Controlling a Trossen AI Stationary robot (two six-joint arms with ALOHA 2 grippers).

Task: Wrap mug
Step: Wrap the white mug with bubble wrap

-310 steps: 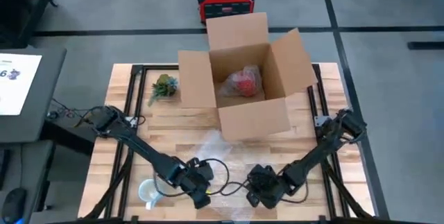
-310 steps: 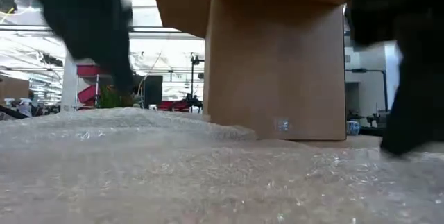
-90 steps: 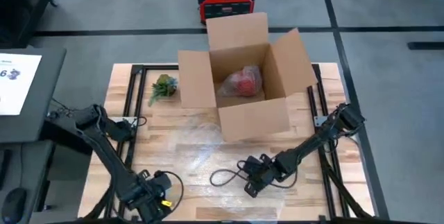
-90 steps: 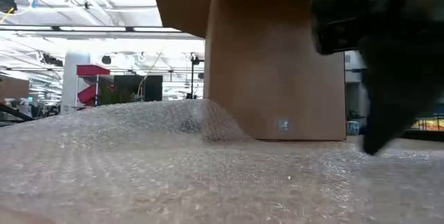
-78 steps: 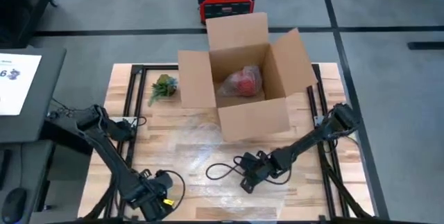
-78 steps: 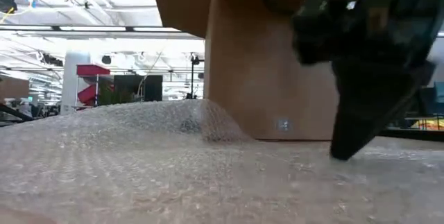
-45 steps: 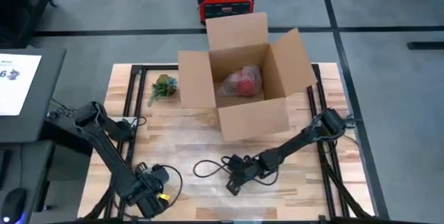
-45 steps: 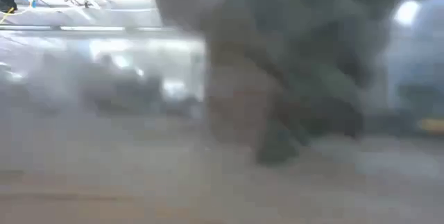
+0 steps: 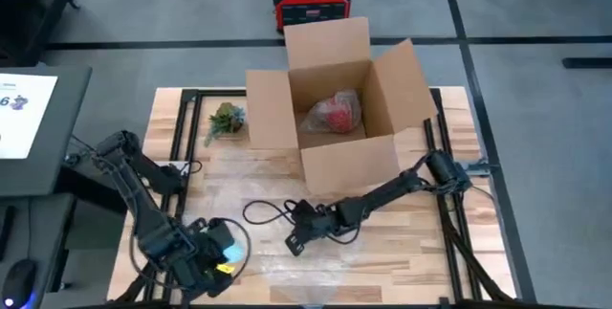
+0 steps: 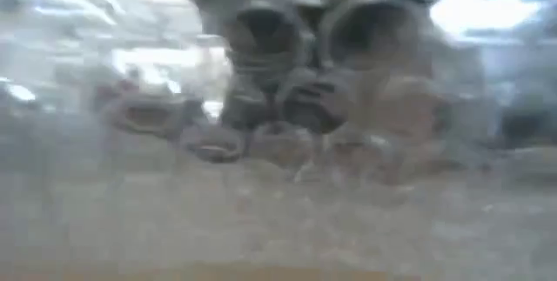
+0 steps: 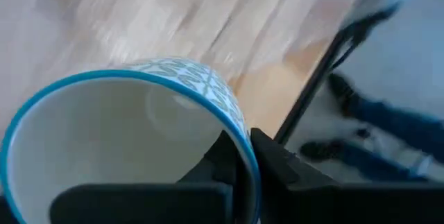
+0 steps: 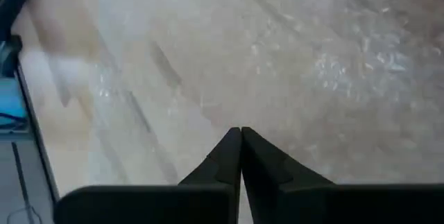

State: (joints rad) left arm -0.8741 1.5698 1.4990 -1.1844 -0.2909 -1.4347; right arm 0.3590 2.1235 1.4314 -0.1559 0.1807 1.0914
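— Where is the mug?
— Pinched by its rim in the left gripper, near the worktop's front left corner.
— And the right gripper?
— Pressed together over the bubble wrap.

Robotics lab or workshop, wooden butcher-block table on a black metal frame, grey floor marked with dark lines, red and black power unit on the floor behind, open cardboard box on the table, equipment cart at left.
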